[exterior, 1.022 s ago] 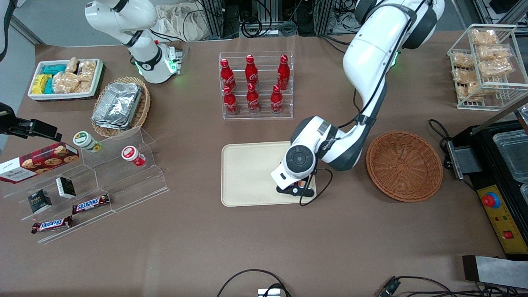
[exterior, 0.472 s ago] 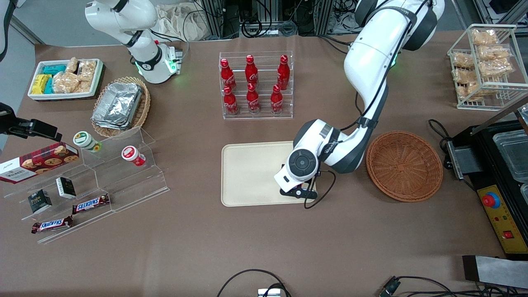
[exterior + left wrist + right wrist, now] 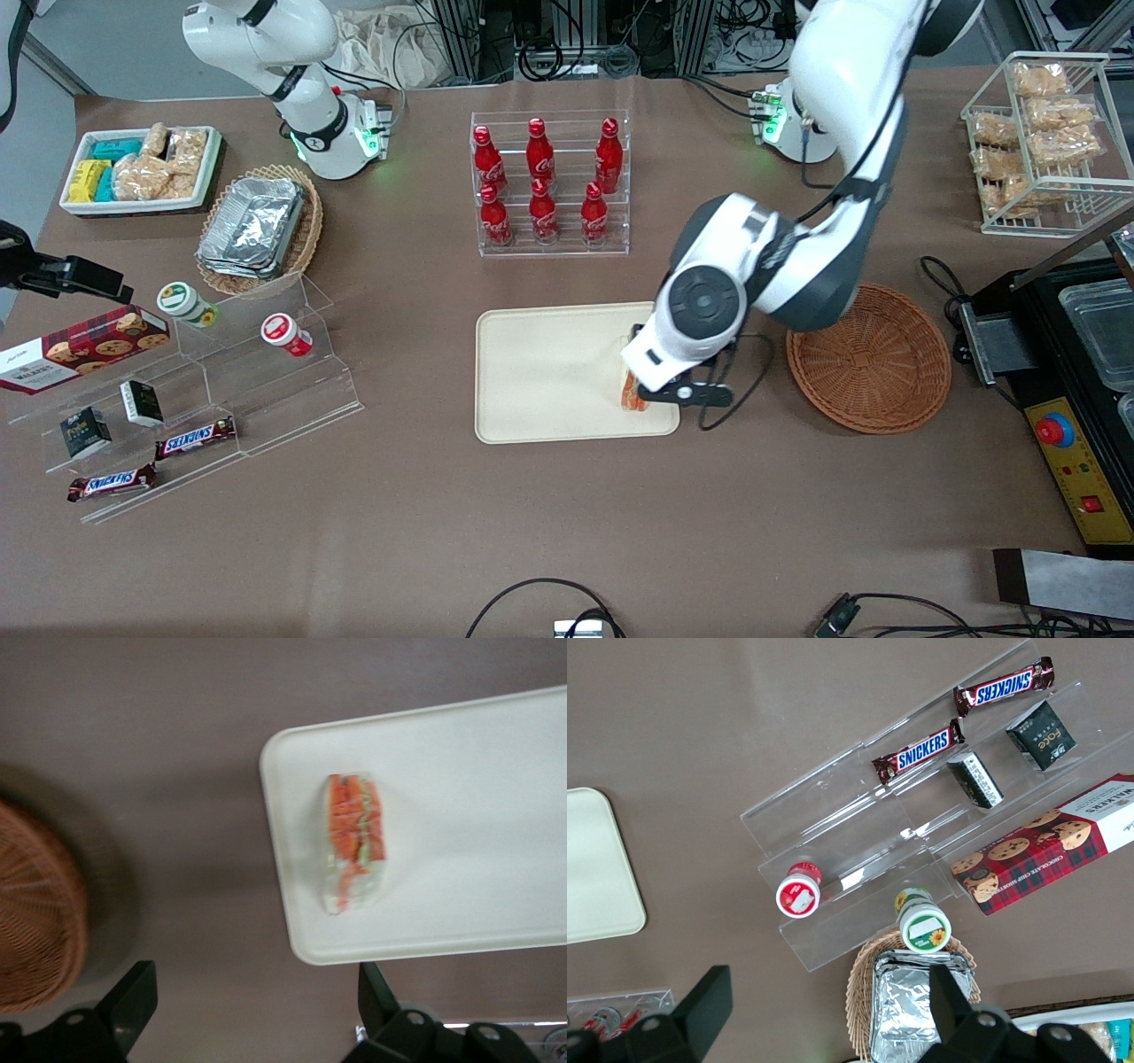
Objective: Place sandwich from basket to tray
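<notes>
The sandwich lies flat on the tray, close to the tray's short edge at the working arm's end, its orange-red and pale green filling showing along one face. In the left wrist view the sandwich rests just inside the middle of the tray's short edge, touching nothing but the tray floor.

The gripper hangs above that end of the tray, at about three o'clock from the sandwich in the front view, and is raised clear of it. The fingers stand wide apart and hold nothing; in the wrist view the sandwich lies ahead of the right-hand finger, well apart from both tips.

The basket sits on the brown bench at three o'clock from the tray, holding nothing that can be seen, with the arm's elbow overlapping its rim. Farther from the front camera, at twelve o'clock from the tray, a clear rack of red bottles stands upright.
</notes>
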